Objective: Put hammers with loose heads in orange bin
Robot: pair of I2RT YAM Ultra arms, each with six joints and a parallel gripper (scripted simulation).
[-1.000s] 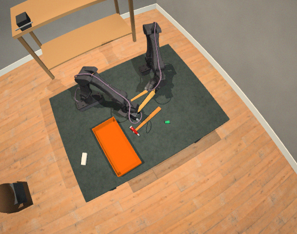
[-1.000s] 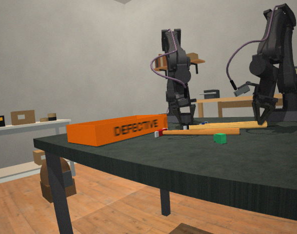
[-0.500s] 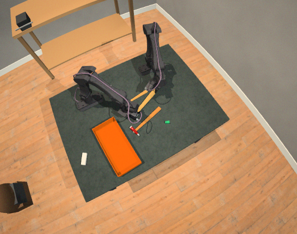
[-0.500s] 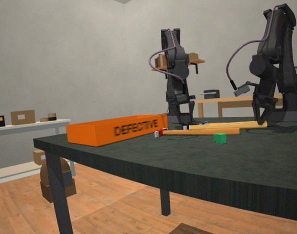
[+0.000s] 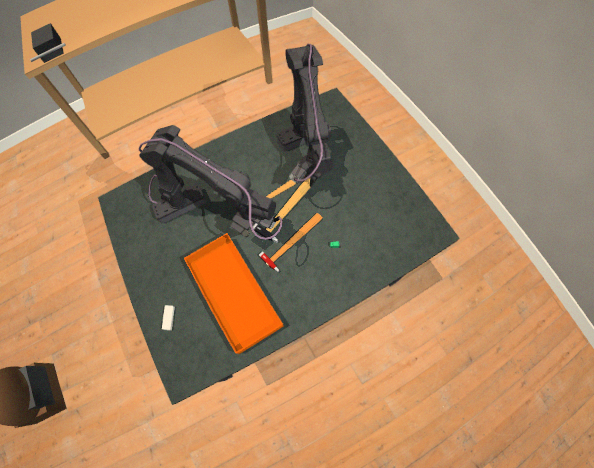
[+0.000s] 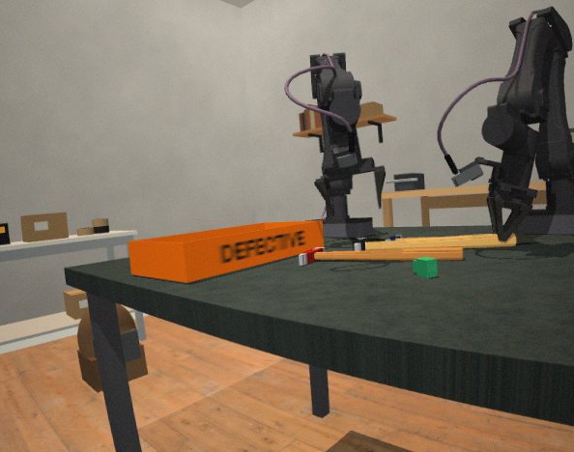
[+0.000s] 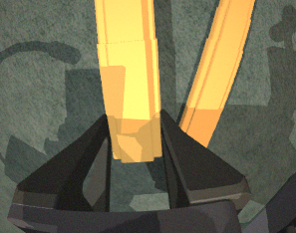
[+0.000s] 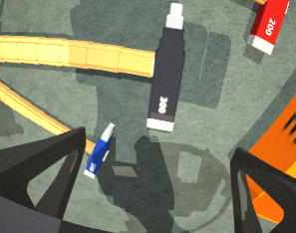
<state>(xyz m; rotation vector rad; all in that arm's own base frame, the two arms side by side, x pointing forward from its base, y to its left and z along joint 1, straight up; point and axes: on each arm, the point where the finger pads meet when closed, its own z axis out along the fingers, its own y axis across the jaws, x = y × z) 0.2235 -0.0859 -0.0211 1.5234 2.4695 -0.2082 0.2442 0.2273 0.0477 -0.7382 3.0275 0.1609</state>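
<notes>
- Three hammers, one bin, two small blocks and two grippers share the table (image 5: 378, 201) (image 6: 375, 311) (image 7: 37, 85) (image 8: 132, 100).
- The black hammer (image 5: 293, 201) (image 6: 438, 241) (image 7: 129, 65) (image 8: 166, 80), marked 300, lies between the other two.
- The left gripper (image 5: 307, 182) (image 6: 502, 238) (image 7: 134, 118) holds the black hammer by its handle end, one finger against each side; the head points away from that gripper.
- The right gripper (image 5: 257, 224) (image 6: 354, 207) (image 8: 160, 146) is spread wide with nothing between its fingers, raised above the table near the black head. In its wrist view, that head lies just beyond the gap between the fingertips.
- The blue hammer (image 5: 280, 189) (image 6: 394, 238) (image 8: 99, 151) (image 7: 216, 65) lies on the arms' side of the black one. Its handle is just beside the left gripper; its head shows near one right fingertip in the wrist view.
- The red hammer (image 5: 295, 238) (image 6: 389, 254) (image 8: 272, 22), marked 200, lies flat on the opposite side of the black one, apart from both grippers, its head near the bin.
- The one orange bin (image 5: 234, 297) (image 6: 160, 257) (image 8: 291, 134), lettered DEFECTIVE, has no hammer inside; all three are outside it.
- Of the two blocks, the green block (image 5: 334, 244) (image 6: 425, 268) sits near the red handle, and the white block (image 5: 167, 317) lies across the bin from the hammers.
</notes>
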